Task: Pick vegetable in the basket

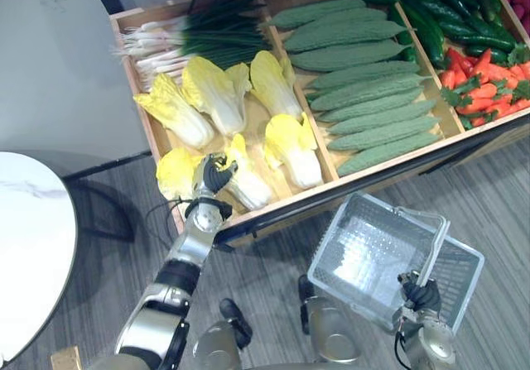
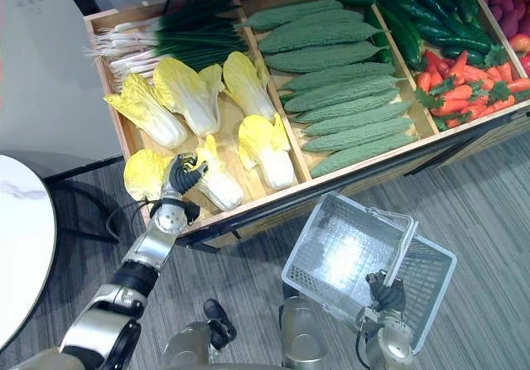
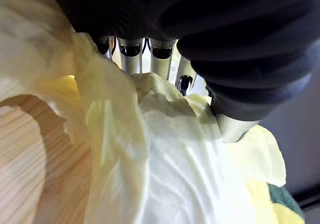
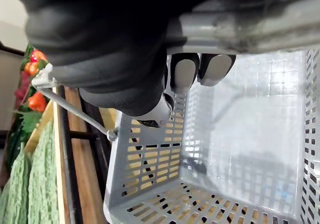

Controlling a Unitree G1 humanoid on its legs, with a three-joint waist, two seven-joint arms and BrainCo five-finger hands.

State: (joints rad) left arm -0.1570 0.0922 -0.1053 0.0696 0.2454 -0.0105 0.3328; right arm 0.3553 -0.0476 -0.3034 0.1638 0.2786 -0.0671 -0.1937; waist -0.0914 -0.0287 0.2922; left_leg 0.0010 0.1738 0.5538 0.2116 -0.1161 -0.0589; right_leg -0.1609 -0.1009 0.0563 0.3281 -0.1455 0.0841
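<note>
My left hand (image 1: 214, 174) pinches the cabbage (image 1: 252, 189) at the crate's (image 1: 132, 76) lower left. It's light, with soft leaves that tear, so I'd grip the firm base. My right hand (image 1: 421, 295) clenches the basket (image 1: 348, 246) handle.

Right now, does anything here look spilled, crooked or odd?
Nothing spilled. Only the empty basket hangs tilted from the right hand, which grips its handle; the vegetables lie sorted in the wooden crate.

A pale yellow cabbage (image 1: 251, 188) is lying in the crate's (image 1: 142, 97) near left corner. The grey basket (image 1: 371, 252) is hanging tilted at the near right.
</note>
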